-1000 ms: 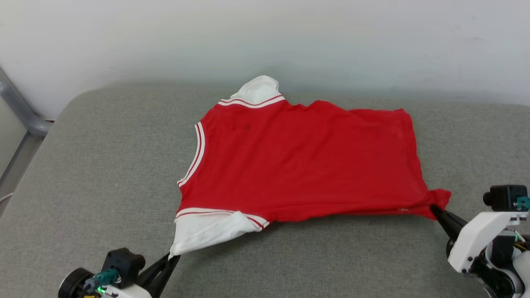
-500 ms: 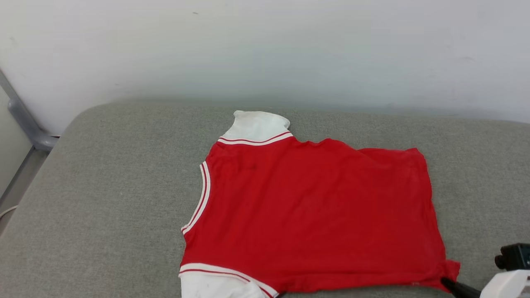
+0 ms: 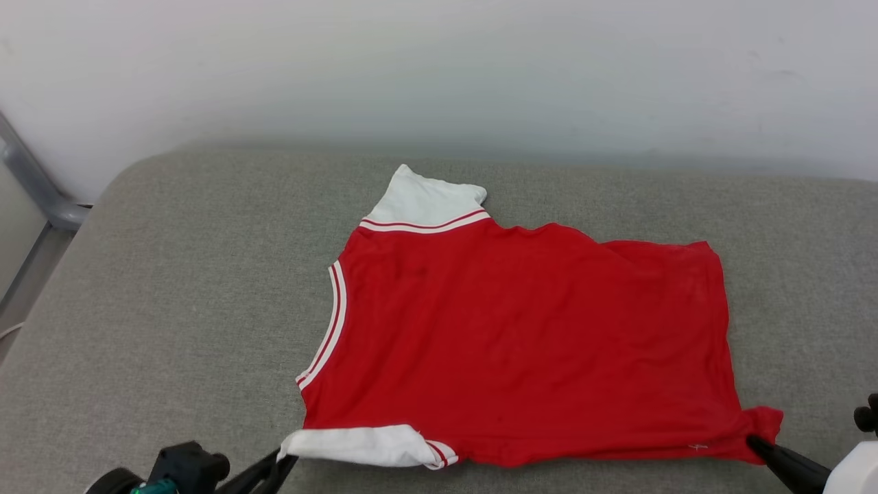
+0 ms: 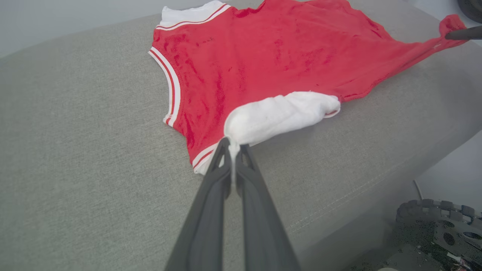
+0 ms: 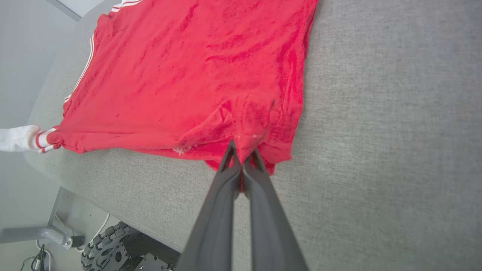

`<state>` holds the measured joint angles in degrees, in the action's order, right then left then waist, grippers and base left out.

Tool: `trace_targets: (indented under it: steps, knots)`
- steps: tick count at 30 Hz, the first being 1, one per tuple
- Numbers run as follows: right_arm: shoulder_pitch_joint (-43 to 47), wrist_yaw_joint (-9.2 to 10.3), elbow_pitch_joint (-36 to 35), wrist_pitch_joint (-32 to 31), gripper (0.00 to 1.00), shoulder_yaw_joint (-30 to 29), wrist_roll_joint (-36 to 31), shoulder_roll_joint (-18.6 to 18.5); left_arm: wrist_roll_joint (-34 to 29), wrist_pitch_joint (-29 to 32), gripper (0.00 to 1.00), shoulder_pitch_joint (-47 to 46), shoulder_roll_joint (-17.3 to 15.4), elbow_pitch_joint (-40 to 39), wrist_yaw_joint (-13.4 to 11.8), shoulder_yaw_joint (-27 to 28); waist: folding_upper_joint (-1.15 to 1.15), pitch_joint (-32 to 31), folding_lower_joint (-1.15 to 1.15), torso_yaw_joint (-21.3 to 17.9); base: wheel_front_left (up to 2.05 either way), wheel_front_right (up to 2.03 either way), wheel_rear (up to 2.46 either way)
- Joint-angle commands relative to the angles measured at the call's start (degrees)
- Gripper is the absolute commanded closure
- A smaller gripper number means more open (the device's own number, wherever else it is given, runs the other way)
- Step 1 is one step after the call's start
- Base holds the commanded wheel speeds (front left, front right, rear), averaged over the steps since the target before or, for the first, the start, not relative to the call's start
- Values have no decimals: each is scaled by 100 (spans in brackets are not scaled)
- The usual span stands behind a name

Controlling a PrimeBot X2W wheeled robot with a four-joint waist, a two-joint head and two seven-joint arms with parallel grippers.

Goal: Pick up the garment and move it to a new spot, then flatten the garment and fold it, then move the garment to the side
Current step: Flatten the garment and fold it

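Garment: The red jersey (image 3: 521,343) is laid out on the grey padded cushion (image 3: 171,274), about in the middle of it. It is turned sideways, so the neck end is directed to the robot's left and the hem to its right. A plain red face with soft wrinkles is shown upward.

Left gripper: The left gripper (image 4: 233,145) is closed on the near white sleeve (image 3: 357,444). In the left wrist view the edge of the white fabric is seen pinched between the two dark fingertips, and the sleeve is drawn out toward them in a rounded fold.

Right gripper: The right gripper (image 5: 243,150) is closed on the hem corner (image 3: 765,422) at the front right of the jersey. The red cloth is bunched and creased around the fingertips.

Front edge: The front edge of the jersey is held between the two grippers and is placed near the front border of the cushion.

Far sleeve: The far white sleeve (image 3: 422,199) is laid flat on the cushion, on the side toward the white wall (image 3: 439,68).

Trim: A curved opening on the left side of the jersey is bordered by a striped trim (image 3: 336,315) in white and red.

Surroundings: A grey metal tube (image 3: 34,185) is seen at the far left, beside the cushion. A black wheel (image 4: 437,222) is seen below the cushion edge in the left wrist view.
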<state>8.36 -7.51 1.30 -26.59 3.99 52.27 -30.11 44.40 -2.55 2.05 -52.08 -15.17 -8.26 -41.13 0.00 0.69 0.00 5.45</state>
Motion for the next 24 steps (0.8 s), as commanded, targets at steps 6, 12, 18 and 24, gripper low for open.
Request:
trace_targets:
  steps: [6, 12, 18, 24]
  knots:
    - [-410, 5, -291, -321, 100, -355, -468, 386, -215, 54, 100, -799, 124, 172, 222, 157, 0, 410, 0, -73, 0, 0, 0]
    - [-932, 5, -177, -554, 100, -437, -1057, 674, -319, 165, 100, -1524, 367, 615, 486, 190, 0, 746, 0, -158, 0, 0, 0]
    - [-1414, 5, 101, -747, 100, -324, -1426, 789, -387, 210, 100, -2069, 595, 1237, 747, 145, 0, 1004, 0, -253, 0, 0, 0]
    - [-1728, 5, 312, -779, 100, -265, -1553, 832, -404, 233, 100, -2428, 782, 1764, 954, 80, 0, 1172, 0, -278, 0, 0, 0]
